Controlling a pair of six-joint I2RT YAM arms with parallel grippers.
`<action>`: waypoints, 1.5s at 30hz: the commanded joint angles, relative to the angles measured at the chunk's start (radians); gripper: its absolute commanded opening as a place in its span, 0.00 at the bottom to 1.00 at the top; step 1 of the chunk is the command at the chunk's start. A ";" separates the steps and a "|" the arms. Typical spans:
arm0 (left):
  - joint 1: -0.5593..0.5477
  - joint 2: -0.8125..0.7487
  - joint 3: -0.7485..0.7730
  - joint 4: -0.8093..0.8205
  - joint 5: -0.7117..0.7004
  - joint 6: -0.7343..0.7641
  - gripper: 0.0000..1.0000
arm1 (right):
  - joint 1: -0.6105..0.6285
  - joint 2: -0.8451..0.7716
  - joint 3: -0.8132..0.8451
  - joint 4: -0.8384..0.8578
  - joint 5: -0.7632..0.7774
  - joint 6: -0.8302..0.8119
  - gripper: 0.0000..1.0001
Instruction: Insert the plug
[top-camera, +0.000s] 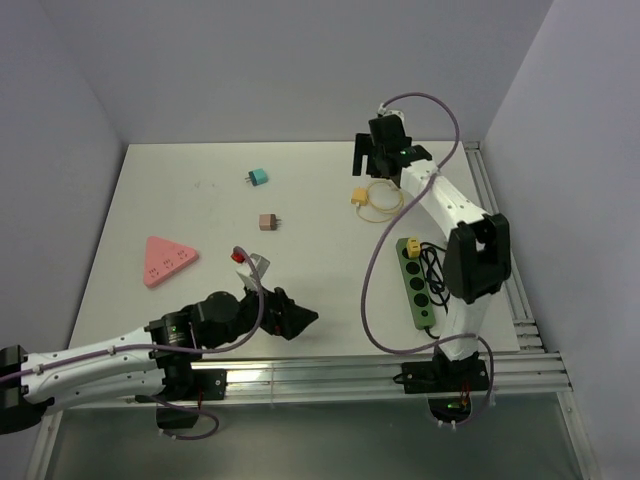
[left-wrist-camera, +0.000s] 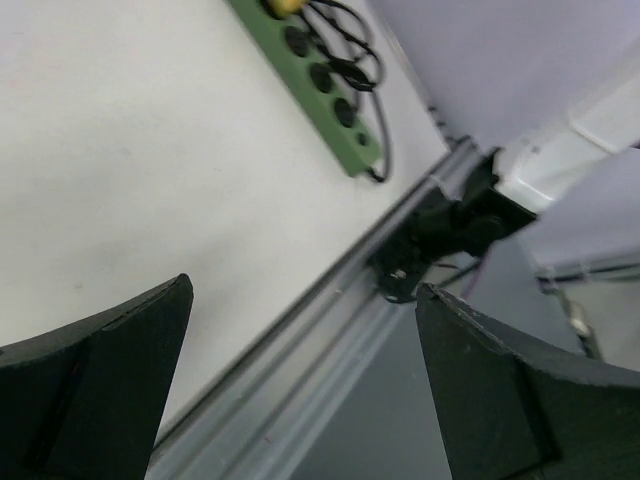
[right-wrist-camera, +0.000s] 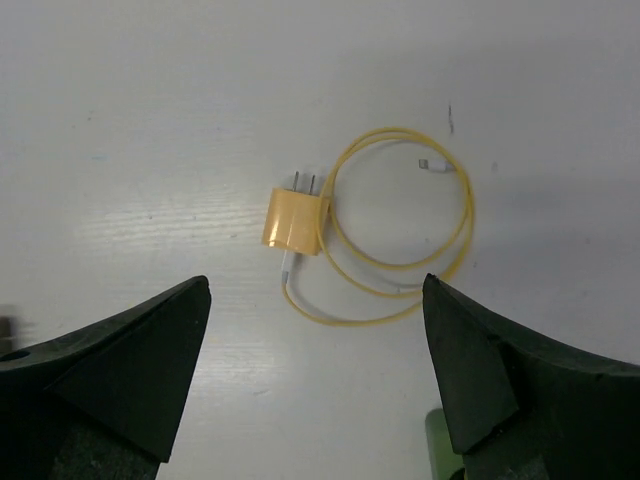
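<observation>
Under parted right fingers (right-wrist-camera: 120, 370), yellow plug (right-wrist-camera: 293, 220), white table (right-wrist-camera: 150, 110) around

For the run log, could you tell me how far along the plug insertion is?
Nothing done yet. In hand: the right gripper hangs open above the yellow plug lying on the table. Remaining: grasping it and inserting it, presumably into the green power strip.

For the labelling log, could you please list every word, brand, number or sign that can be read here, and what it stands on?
No text can be read in any view.
green strip: no lettering shows.
yellow plug: plain, no print.
pink triangle: small marks, too small to read.
teal plug and brown plug: too small to tell.
</observation>
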 joint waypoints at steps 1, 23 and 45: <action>0.002 0.077 0.089 -0.058 -0.175 0.044 0.99 | -0.002 0.109 0.132 -0.080 -0.044 0.066 0.92; 0.253 0.388 0.217 -0.029 -0.109 0.050 0.99 | 0.041 0.457 0.379 -0.167 -0.082 0.129 0.78; 0.276 0.330 0.161 -0.018 -0.032 0.037 0.99 | 0.036 0.494 0.310 -0.173 -0.013 0.132 0.73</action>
